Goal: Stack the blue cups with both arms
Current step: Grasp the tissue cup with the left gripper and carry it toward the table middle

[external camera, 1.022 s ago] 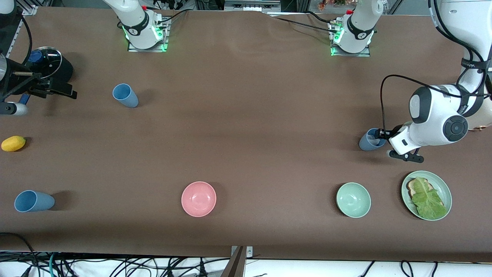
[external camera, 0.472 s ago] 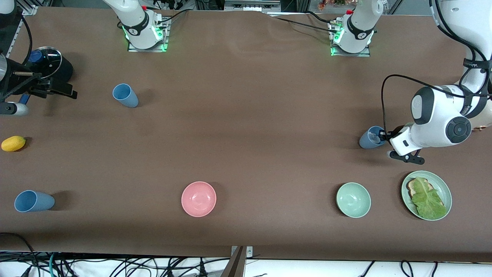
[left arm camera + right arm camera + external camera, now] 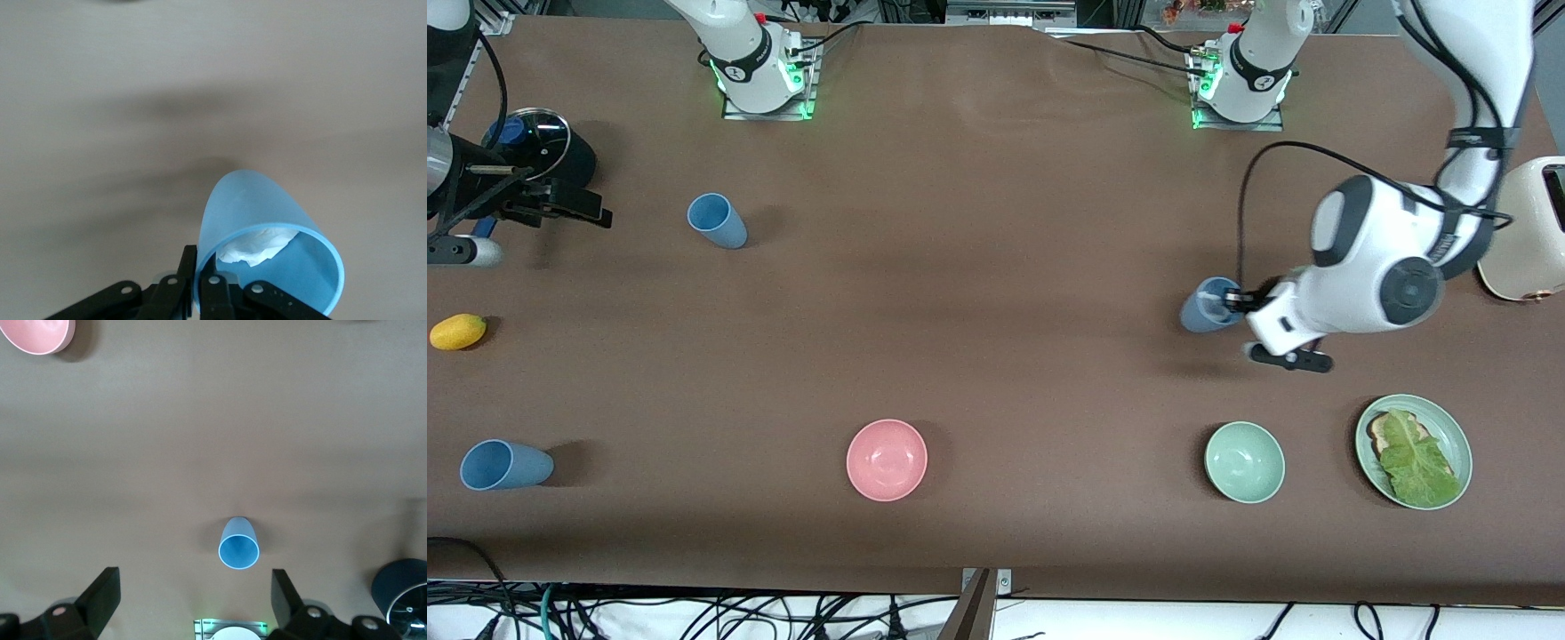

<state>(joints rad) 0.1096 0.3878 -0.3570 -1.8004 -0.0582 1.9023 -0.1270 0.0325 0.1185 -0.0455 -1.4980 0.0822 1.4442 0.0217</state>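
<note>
The held blue cup (image 3: pixel 1209 308) has been carried toward the middle of the table, away from the toaster (image 3: pixel 1529 231), by the left gripper (image 3: pixel 1234 302). Its rim is being pinched by the left gripper's narrowed jaws, with its long axis tilted. The right gripper (image 3: pixel 193 600) is being held wide open over the upright blue cup (image 3: pixel 716 220), which it is nearer to.

Even, bright overhead light falls on the table (image 3: pixel 996 293); objects throw soft shadows. All the views are sharp.
</note>
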